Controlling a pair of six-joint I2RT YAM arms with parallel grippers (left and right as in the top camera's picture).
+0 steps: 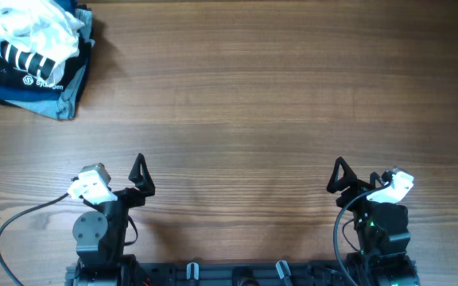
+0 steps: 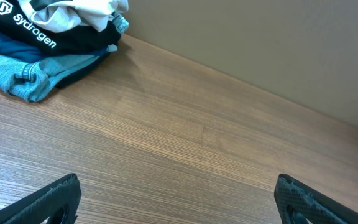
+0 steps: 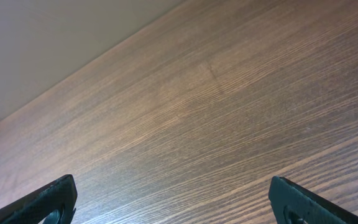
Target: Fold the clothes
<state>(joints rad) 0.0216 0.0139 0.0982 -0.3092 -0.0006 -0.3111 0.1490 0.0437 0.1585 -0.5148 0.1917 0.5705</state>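
White garment point(image 1: 34, 28) lies bunched on dark stack point(image 1: 22, 78), fwd-left of left end effector point(image 1: 140, 175), nearer than right end effector point(image 1: 340, 176); long axis prob. unclear. Both wide open, empty.

Table point(image 1: 253, 103): brown wood, matt, fine straight grain. Clothes point(image 1: 34, 28): thin white cloth, wrinkled, matt. Folded stack point(image 1: 22, 79): dark, smooth cloth.

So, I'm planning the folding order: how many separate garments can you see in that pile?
4, heaped at the far left corner of the table: a white garment on top, a dark logo garment under it, then a navy blue one, a light blue garment lowest. Others may be hidden.
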